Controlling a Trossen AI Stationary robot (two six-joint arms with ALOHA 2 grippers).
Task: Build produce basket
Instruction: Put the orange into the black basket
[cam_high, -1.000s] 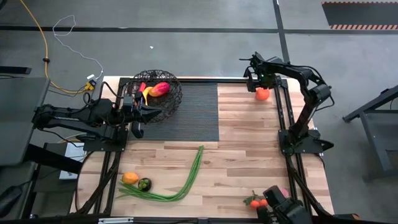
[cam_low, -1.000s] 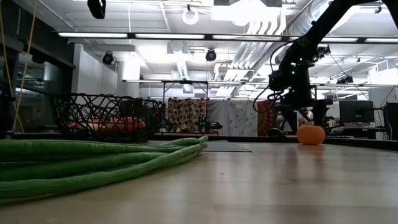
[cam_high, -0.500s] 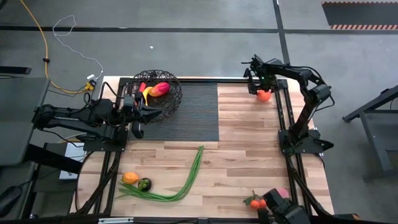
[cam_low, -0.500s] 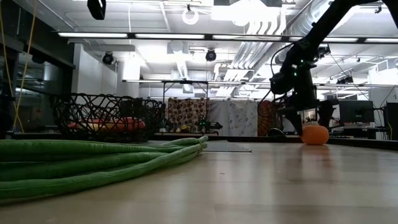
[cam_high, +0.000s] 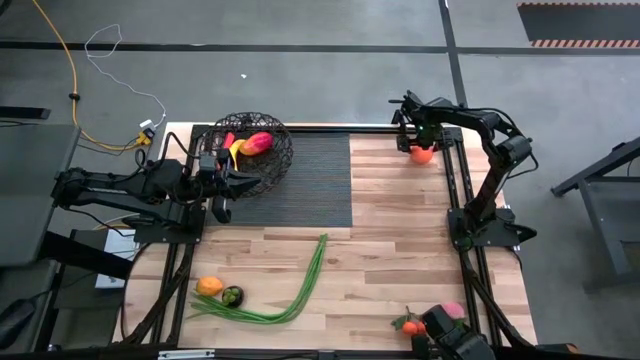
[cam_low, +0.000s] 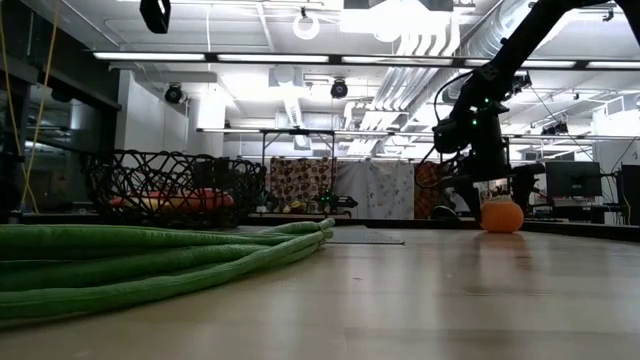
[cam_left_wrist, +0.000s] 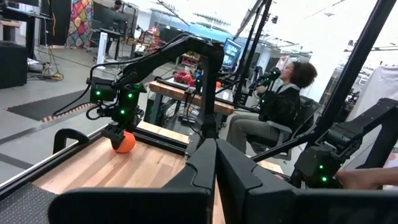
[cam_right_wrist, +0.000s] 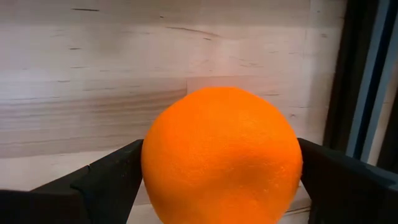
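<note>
No brand, label or readable writing shows on any object.

The right gripper is at the far right corner of the table, low over an orange. In the right wrist view the orange fills the space between the two dark fingers, which stand wide, one on each side of it. If they touch the fruit I cannot tell. In the low view the orange sits on the wood, so it is not lifted.

The left gripper is closed and holds nothing. It is over the dark mat, just beside the near rim of the basket, and it points toward the right side of the table. In the left wrist view its fingers are pressed together.

The basket stands at the far left part of the table. Inside it lie a pink-red fruit, a yellow banana and a red pepper. The long axis of the pink-red fruit goes roughly across the table, a little tilted.

The long green stalks lie on the wood in the near middle. Their long axis runs diagonally, from near the mat down toward the near left, where they curve.

At that curved end sit an orange fruit and a dark green fruit, touching each other.

At the near right edge are small oranges and a pink fruit.
</note>
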